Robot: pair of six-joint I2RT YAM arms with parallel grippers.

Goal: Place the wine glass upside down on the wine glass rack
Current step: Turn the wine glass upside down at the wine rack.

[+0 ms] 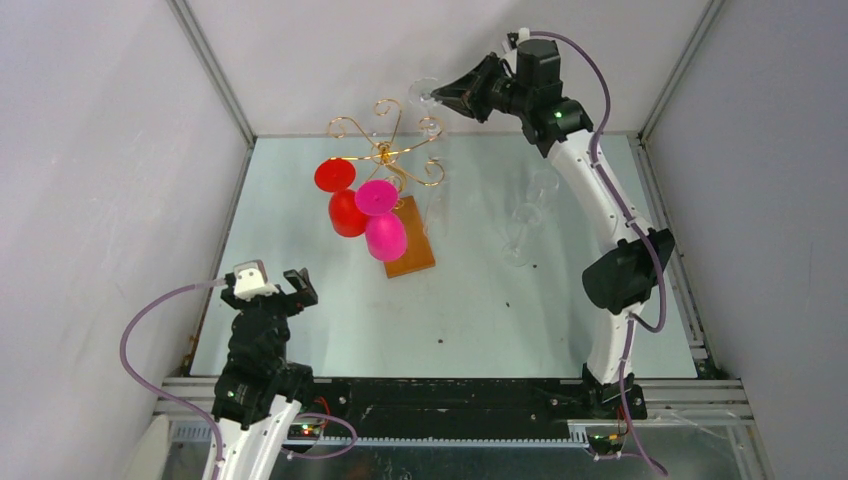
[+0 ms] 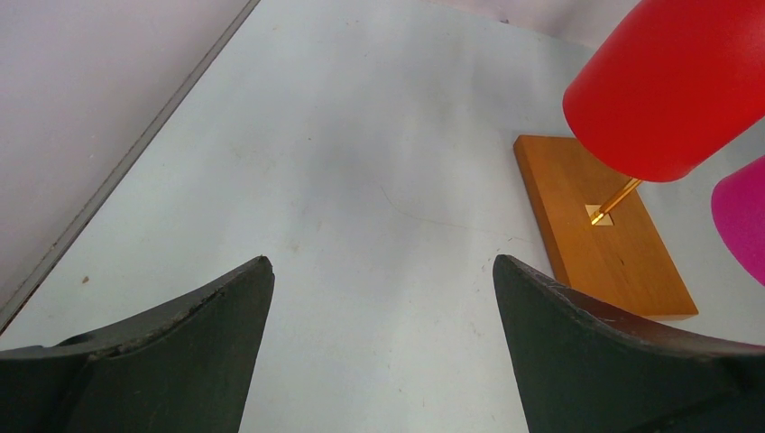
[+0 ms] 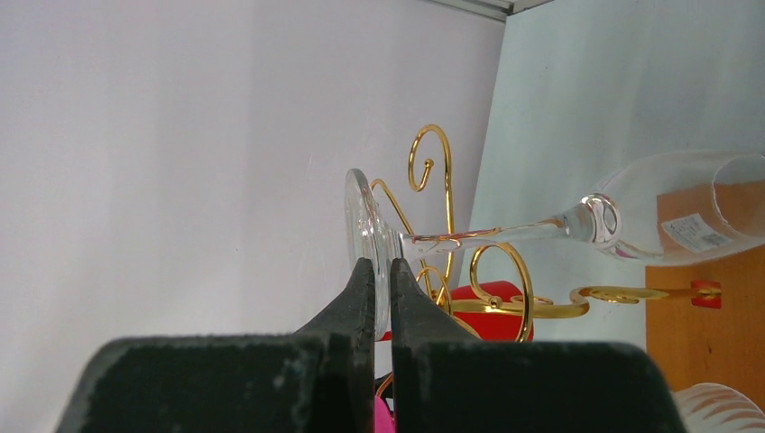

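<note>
Top external view shows the right gripper (image 1: 437,97) raised over the far side of the table (image 1: 300,330), its fingers pinched tight on the round foot of the clear wine glass (image 3: 668,216), which hangs bowl-down just beside the far right scroll arms of the wine glass rack (image 1: 384,152). Whether its stem sits inside a scroll cannot be told. A red glass (image 1: 347,212) and a magenta glass (image 1: 385,235) hang inverted on the rack's left, above its wooden base (image 2: 604,234), while the left gripper (image 1: 275,283) hovers near the left corner with jaws spread wide, holding nothing.
</note>
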